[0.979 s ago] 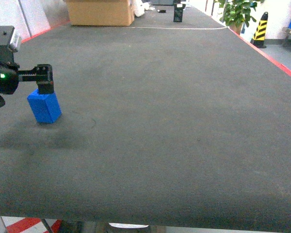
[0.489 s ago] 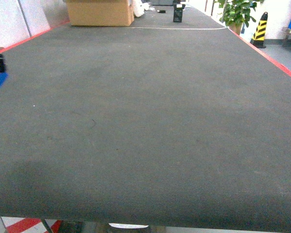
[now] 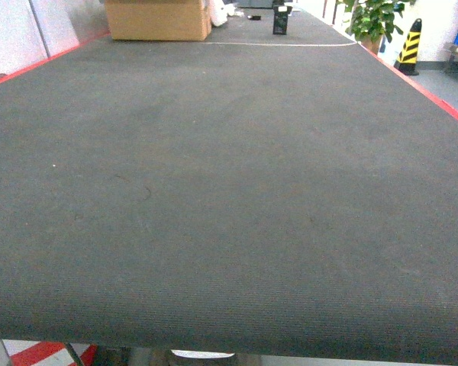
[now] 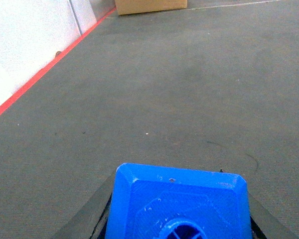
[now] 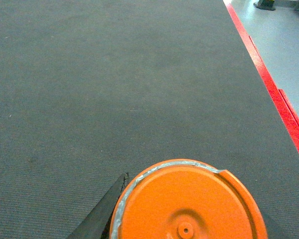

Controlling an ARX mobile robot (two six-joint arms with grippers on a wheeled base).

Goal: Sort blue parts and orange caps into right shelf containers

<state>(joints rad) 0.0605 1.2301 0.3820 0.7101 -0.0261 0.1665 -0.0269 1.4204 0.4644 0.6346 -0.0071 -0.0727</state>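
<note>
Moved: left arm and its small bright-blue boxy plastic block have left the head view since a second ago; half a second back only a blue sliver showed at the left edge.
Head view: bare dark grey ribbed surface (image 3: 229, 229), red-edged; no arm or shelf in sight, a cardboard box at the far end.
Left wrist view: left hand (image 4: 179, 226) clenched on the blue block (image 4: 179, 199), held above the surface.
Right wrist view: right hand (image 5: 187, 226) clamped on the orange plastic cap (image 5: 189, 204), also off the surface.
Meaning: both pieces look picked; next is likely transport to the right shelf containers, not yet visible.
</note>
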